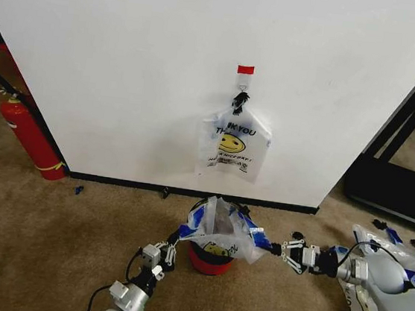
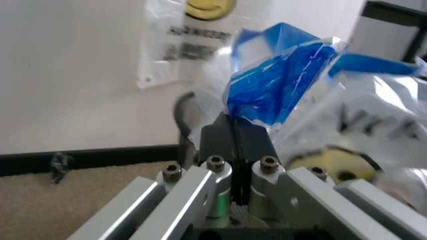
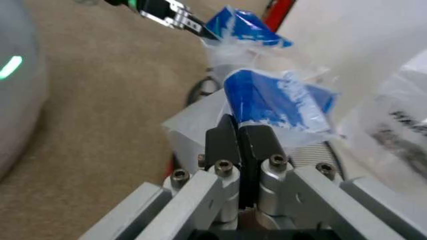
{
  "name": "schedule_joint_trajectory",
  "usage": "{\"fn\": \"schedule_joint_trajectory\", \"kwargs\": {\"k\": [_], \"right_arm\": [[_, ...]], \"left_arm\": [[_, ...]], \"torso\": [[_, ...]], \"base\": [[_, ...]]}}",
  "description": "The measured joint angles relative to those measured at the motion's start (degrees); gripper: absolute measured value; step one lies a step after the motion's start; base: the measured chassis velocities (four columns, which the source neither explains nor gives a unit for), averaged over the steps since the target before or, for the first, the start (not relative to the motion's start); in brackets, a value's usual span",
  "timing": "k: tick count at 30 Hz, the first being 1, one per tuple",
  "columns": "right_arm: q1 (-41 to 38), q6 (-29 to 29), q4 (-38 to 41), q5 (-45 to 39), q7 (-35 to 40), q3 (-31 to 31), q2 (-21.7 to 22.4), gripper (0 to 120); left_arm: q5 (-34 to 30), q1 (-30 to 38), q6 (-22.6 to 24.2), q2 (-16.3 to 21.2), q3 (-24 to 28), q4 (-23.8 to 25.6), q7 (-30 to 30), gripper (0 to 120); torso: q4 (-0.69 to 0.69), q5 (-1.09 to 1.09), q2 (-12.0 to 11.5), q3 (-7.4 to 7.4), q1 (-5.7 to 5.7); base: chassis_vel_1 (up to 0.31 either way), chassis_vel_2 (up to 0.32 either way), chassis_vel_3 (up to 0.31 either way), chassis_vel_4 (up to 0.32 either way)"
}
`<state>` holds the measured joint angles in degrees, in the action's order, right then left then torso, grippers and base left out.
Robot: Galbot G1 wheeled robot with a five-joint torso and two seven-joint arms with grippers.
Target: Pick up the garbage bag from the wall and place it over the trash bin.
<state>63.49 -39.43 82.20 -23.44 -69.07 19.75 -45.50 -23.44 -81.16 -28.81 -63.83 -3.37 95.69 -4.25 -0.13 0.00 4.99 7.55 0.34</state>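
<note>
The garbage bag [image 1: 222, 228], thin whitish plastic with blue handle patches, is stretched open above the trash bin [image 1: 210, 263], whose red base shows under it. My left gripper [image 1: 176, 236] is shut on the bag's left blue handle [image 2: 280, 85], low on the bin's left side. My right gripper [image 1: 276, 249] is shut on the right blue handle [image 3: 280, 100], out to the bin's right. The left wrist view has my left gripper [image 2: 233, 126] pinching the blue plastic. My right gripper [image 3: 238, 129] pinches likewise, with the left gripper [image 3: 200, 31] beyond it.
A similar smiley "THANK YOU" bag [image 1: 232, 147] hangs from a wall hook under red tape [image 1: 245, 70], straight behind the bin. A red fire extinguisher [image 1: 29, 137] leans at the wall on the left. Several loose bags [image 1: 395, 252] and a black frame [image 1: 408, 141] are at the right.
</note>
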Motion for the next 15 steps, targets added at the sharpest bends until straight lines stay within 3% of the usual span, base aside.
{"fn": "schedule_joint_trajectory", "kwargs": {"k": [9, 15], "right_arm": [[0.4, -0.8, -1.9, 5.0, -4.5, 0.7, -2.4, 0], [-3.3, -2.4, -7.1, 9.2, -4.6, 1.4, -3.7, 0]], "left_arm": [[2.4, 1.2, -3.0, -1.0, 0.5, -4.7, -4.2, 0], [3.8, 3.3, -4.4, -1.8, 0.0, -8.2, -5.3, 0]], "torso": [[-0.01, 0.01, 0.0, 0.00, 0.00], [0.00, -0.01, 0.0, 0.01, 0.00]], "base": [[0.000, 0.000, 0.000, 0.000], [0.000, 0.000, 0.000, 0.000]]}}
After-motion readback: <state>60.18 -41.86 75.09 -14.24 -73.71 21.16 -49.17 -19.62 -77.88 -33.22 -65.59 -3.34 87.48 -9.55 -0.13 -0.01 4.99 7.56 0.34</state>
